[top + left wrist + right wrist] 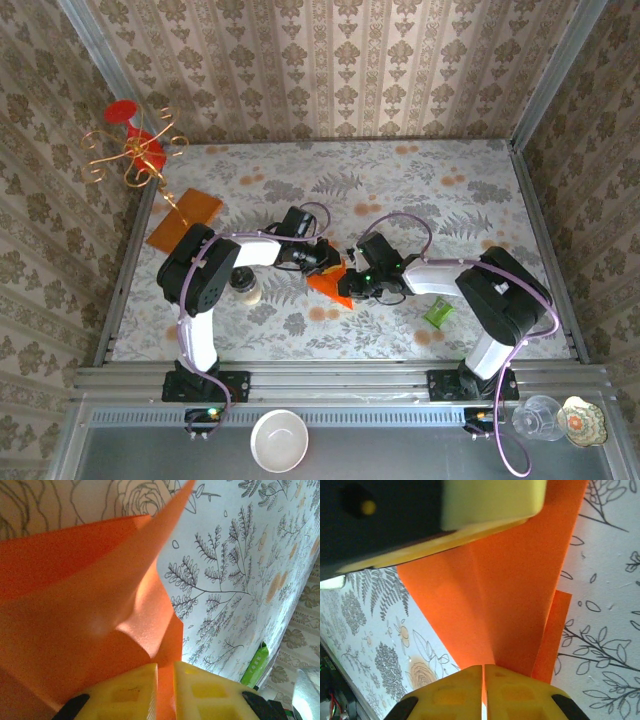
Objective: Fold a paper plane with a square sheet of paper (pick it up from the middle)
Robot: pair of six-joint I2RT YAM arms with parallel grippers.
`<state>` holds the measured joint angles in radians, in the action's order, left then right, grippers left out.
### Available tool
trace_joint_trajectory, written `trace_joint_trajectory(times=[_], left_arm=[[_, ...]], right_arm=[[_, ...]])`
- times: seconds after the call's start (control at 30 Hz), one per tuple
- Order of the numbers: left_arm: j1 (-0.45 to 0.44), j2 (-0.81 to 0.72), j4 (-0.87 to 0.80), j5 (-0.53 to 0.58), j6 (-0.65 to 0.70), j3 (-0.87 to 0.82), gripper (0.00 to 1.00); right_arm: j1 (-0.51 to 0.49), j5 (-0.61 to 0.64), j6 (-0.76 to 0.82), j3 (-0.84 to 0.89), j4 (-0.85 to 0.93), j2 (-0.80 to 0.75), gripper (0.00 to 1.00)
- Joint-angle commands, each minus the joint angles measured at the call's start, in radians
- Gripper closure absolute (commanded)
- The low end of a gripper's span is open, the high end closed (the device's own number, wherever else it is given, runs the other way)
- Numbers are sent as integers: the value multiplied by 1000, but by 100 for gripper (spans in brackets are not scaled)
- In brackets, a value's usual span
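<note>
The square sheet of paper (328, 283), bright red-orange and folded into angled flaps, hangs just above the table's middle between both grippers. My left gripper (330, 263) comes in from the left. In the left wrist view its yellow fingers (125, 695) are part open at a paper edge, and a creased flap (75, 605) rises to a point. My right gripper (352, 281) comes in from the right. It is shut (484, 690) on a thin fold of the paper (520, 595). The left gripper's finger (490, 500) sits at the paper's far end.
An amber sheet (184, 218) and a gold wire stand (135, 150) are at the back left. A small jar (245, 286) stands by the left arm. A green object (438, 313) lies on the right, also seen as a green strip (255, 665). A white bowl (279, 440) and a glass (538, 418) sit below the rail.
</note>
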<state>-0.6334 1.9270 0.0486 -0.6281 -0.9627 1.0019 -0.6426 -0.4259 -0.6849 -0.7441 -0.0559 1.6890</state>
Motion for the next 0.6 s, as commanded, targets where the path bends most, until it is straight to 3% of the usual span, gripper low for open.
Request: trace_joint_trajectory(times=[0.0,0.4,0.5,0.57], left_arm=[[2,-35,-66,24,35,13,82],[5,-41,-117,51,62,27,82],[6,-21,-128,57,60,28,82],[6,-15,-127,60,55,27,82]], right_arm=[[7,10,5,25,12,24,88],[11,9,13,22,17,-23,87],[11,21,28,17,23,-89,83],[12,69,51,18,55,-136,74]])
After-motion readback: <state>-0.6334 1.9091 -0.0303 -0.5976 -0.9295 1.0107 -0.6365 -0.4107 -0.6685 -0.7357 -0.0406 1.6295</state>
